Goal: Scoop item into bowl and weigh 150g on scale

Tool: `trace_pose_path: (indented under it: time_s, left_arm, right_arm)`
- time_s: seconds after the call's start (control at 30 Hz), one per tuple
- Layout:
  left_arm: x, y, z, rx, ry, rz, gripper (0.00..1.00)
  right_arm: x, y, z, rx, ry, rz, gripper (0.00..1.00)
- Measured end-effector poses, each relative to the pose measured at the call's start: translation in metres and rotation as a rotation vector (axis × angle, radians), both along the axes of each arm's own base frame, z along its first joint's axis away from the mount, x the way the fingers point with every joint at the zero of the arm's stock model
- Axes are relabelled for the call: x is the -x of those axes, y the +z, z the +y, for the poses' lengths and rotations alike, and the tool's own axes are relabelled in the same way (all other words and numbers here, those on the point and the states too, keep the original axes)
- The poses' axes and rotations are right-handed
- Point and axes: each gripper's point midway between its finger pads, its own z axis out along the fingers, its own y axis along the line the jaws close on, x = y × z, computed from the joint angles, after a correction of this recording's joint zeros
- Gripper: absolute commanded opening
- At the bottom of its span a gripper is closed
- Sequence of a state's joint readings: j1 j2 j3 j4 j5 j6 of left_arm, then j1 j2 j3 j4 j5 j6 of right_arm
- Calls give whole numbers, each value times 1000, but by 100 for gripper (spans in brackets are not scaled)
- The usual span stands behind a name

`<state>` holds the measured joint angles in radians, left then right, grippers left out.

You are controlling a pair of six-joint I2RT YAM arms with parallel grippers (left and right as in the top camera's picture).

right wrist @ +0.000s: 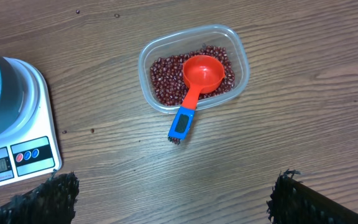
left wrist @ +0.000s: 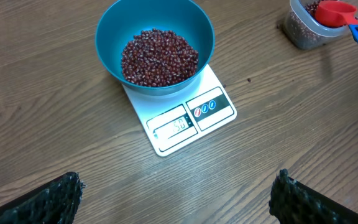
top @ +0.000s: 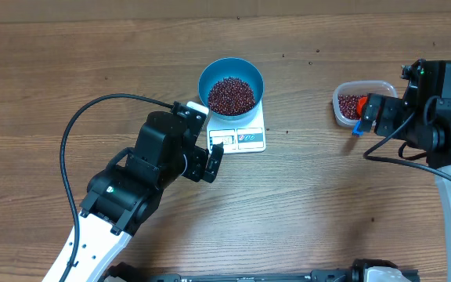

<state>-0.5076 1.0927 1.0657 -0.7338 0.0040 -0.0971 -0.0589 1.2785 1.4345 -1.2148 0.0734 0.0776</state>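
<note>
Beans (left wrist: 159,57): loose dark red-brown heap in the bottom of the bowl; more left in the tub.
Bowl (left wrist: 166,22): bright blue, upright, seated on the rear part of the scale.
Scale (left wrist: 219,99): flat white, on the bench (top: 69,63) near its middle, front panel uncovered.
Display (left wrist: 174,127): lit and facing the left wrist camera; digits too blurred to read with certainty.
Tub (right wrist: 240,50): clear plastic, well apart from the scale, on the right side.
Scoop (right wrist: 202,73): red cup lying on the tub's beans, blue handle end poking out over the rim.
Left fingers (left wrist: 58,199): released, spread wide, grasping nothing, hovering in front of the scale.
Right fingers (right wrist: 55,199): released, equally wide, empty, hovering near the tub, apart from the scoop.
Step in hand: likely checking the weight, with the scoop parked and both arms clear of the scale.
Next move: depends on the reading; if short, clenching the right fingers on the blue handle and adding a small, level portion; if on target, nothing further.
Risk: overshooting with a full scoop, or nudging the bowl and upsetting the reading.
</note>
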Motion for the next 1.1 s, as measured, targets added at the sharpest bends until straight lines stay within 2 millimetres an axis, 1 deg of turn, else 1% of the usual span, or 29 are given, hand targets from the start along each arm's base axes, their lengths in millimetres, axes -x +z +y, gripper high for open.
trace_pose_path:
  time_s: [0.93, 1.1]
  left_arm:
    - [0, 0, 0, 0, 0, 1, 100]
    - [6, -6, 3, -16, 0, 29, 100]
  right_arm:
    - [0, 0, 0, 0, -1, 0, 100]
    - [0, 0, 0, 0, -1, 0, 100]
